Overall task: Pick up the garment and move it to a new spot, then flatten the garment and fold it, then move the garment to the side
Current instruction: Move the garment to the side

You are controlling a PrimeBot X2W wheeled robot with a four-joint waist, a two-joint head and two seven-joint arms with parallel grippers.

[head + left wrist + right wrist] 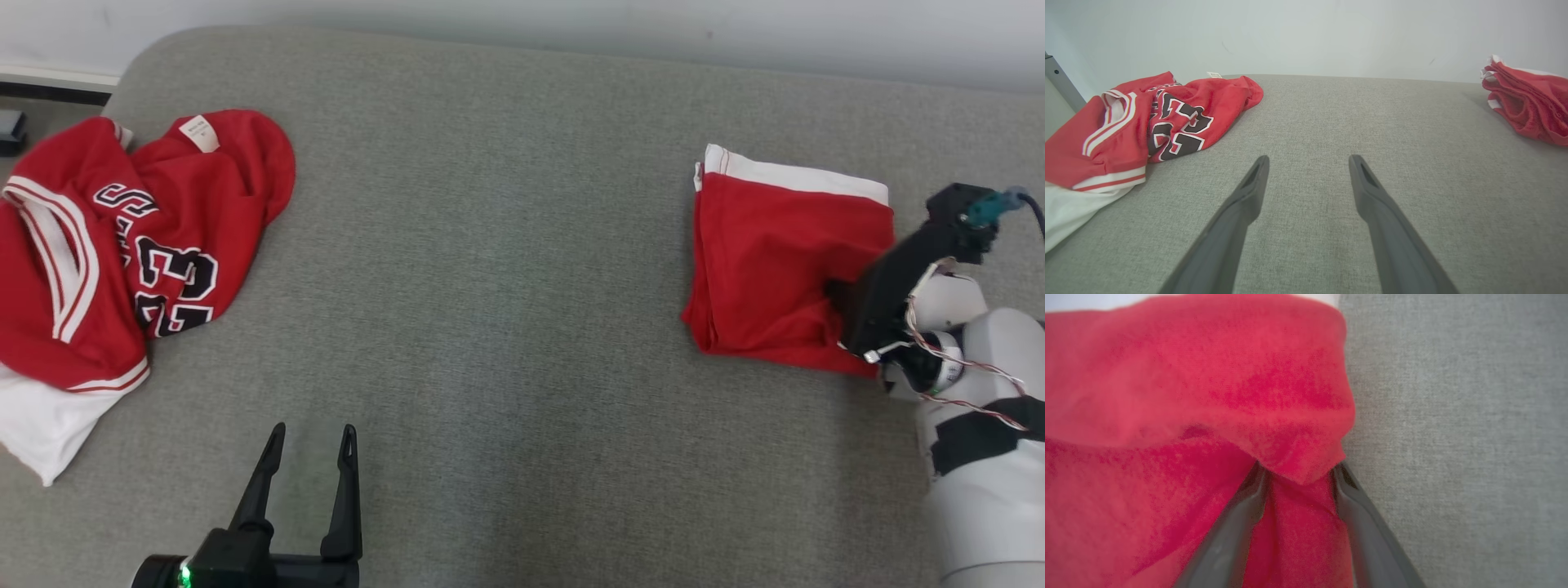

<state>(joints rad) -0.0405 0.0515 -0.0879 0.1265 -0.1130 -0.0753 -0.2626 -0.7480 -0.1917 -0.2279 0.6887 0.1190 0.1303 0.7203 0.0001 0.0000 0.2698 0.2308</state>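
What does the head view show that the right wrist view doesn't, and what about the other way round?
Head view: the crumpled red basketball jersey with black numbers at the left, the left gripper standing open, and the right arm's pale forearm.
Right wrist view: the right gripper close up, its dark fingers apart with red cloth between them, tips tucked under a fold.
Both: the folded red garment and the grey fabric surface it lies on.
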